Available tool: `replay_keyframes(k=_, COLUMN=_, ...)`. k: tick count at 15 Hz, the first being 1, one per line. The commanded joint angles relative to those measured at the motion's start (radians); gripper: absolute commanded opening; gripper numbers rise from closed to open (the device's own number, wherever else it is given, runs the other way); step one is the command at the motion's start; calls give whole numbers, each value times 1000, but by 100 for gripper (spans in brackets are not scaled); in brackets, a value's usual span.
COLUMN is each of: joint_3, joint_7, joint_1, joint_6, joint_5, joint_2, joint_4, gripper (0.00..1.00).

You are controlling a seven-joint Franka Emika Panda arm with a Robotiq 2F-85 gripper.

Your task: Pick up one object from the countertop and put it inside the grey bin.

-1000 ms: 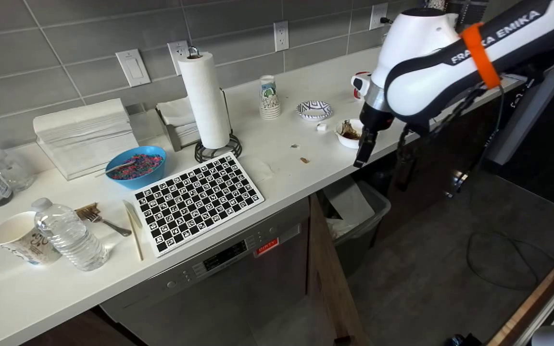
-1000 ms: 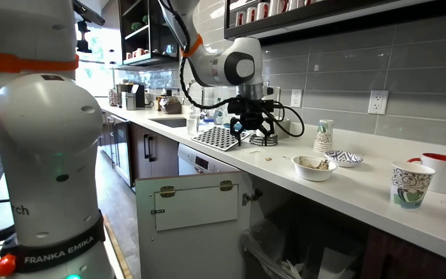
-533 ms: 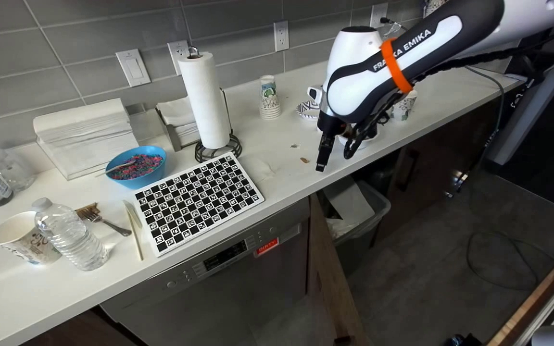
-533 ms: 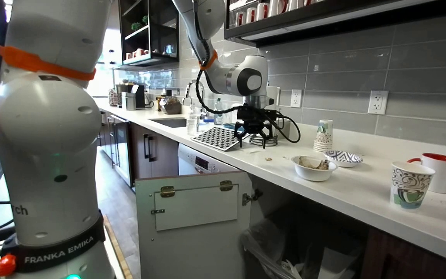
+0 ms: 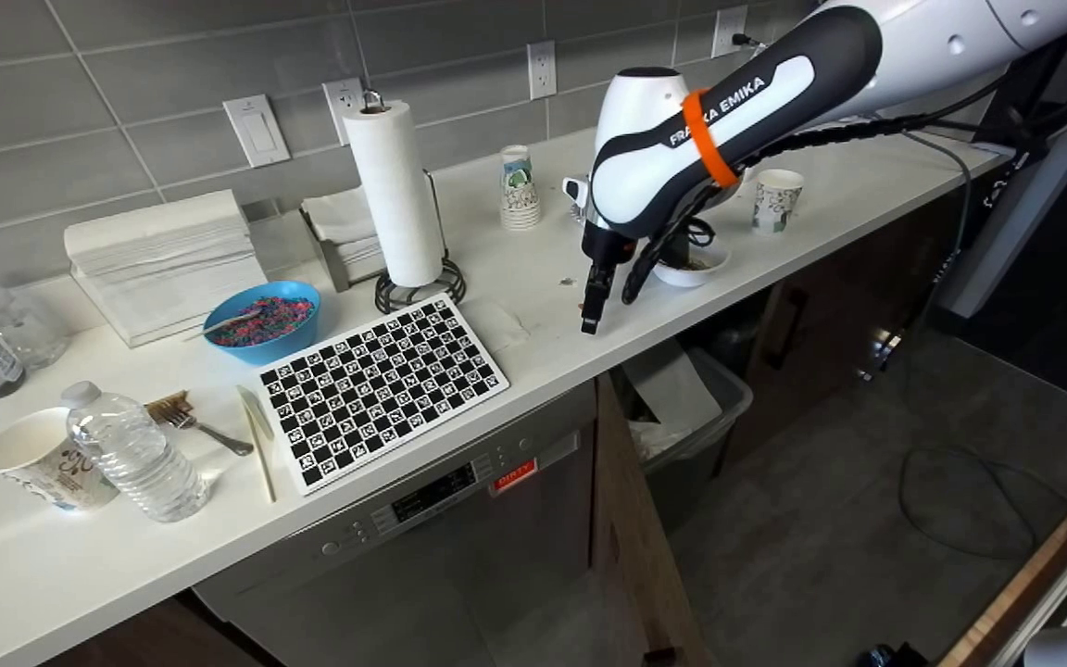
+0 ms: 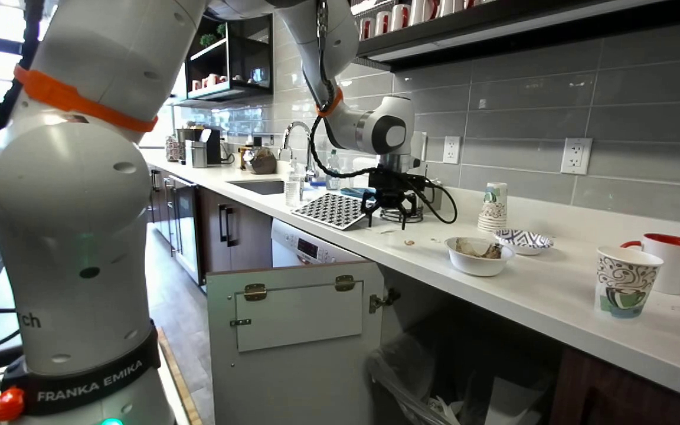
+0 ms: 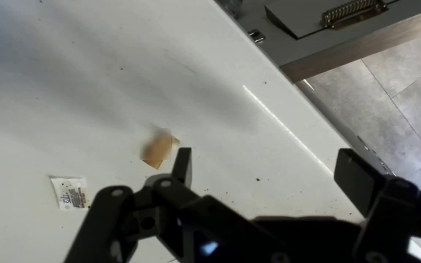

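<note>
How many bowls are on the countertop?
3: blue bowl by the folded paper towels; patterned bowl near the stacked cups; white bowl just in front. More may be hidden.

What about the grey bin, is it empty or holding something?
Not empty: whitish scraps and a flat pale piece show inside the grey bin in the exterior views. How full, I cannot tell.

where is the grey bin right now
In an exterior view, the grey bin sits right of centre, below the front edge of the countertop, just right of the open cabinet door.
</note>
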Motion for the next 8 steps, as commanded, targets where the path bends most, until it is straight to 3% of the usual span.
replay_keyframes(k=1, joint_3=-30, joint_7=183, joint_1=28, joint_6=56, joint_5=-93, joint_2=10, joint_4=-3, gripper=100)
replay_keyframes(k=5, joint_3=-70, joint_7=483, joint_1=70, joint_6=96, joint_5=-184, joint_2=62, joint_4=39, gripper=100)
replay_keyframes(k=8, joint_3=-93, joint_7=624, joint_1=90, joint_6=98, joint_5=-214, joint_2=92, joint_4=68, gripper=100)
